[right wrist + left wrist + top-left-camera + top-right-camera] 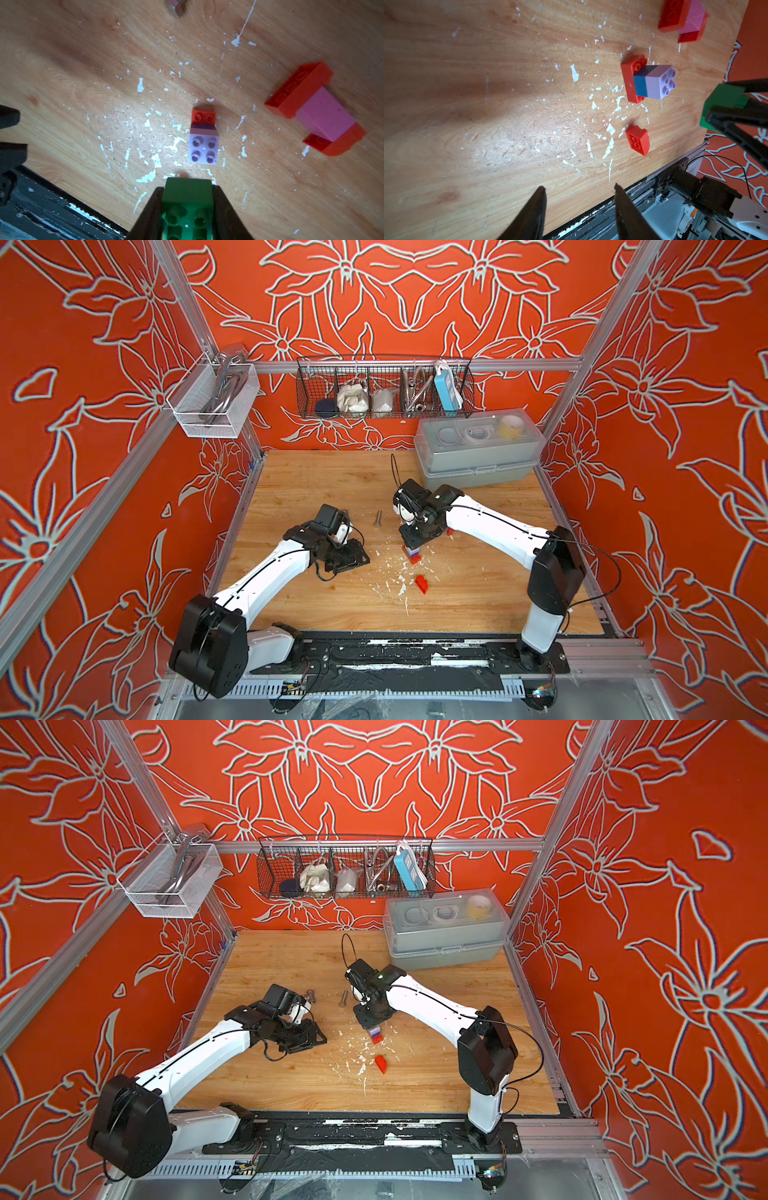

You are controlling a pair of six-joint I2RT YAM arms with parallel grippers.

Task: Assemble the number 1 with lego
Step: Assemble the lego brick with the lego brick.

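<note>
A wooden tabletop [316, 477], flecked with white scrapes, is enclosed by orange floral walls [83, 456].

In both top views a small lego stack [412, 554] is seen near the middle of the board. The right gripper [414, 542] is poised directly above it. A loose red brick [422, 584] lies nearer the front edge, apart from the lego stack. The left gripper [358, 559] is set off to one side, well apart from the bricks. A grey bolt [377, 517] lies between the two arms (a second bolt [309, 996] is glimpsed beside the left wrist in a top view).

In the left wrist view the left gripper's jaws are spread wide over bare wood, with nothing between them. The lego stack is resolved here as a red base brick [630, 83], a blue brick [640, 87] and a lilac brick [660, 83] on top. A red-and-pink assembly [683, 18] lies on the wood beyond it.

In the right wrist view a green brick [187, 197] is clamped between the right gripper's jaws, with its studs turned toward the camera. It is held above the table, near the lilac brick but apart from it.
</note>
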